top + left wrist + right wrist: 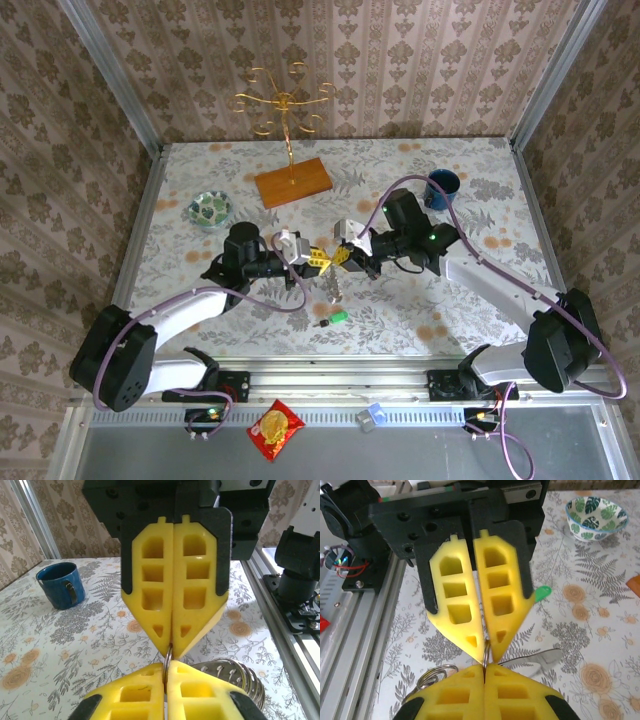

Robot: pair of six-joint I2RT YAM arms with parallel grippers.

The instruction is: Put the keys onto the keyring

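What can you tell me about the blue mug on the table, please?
The blue mug is dark, glossy, ceramic by its look, with a round body and one loop handle that faces the left wrist camera. It stands upright, mouth open, far right on the flowered tablecloth, apart from the other things. The right arm's purple cable arcs close by it in the top view; whether they touch is unclear.
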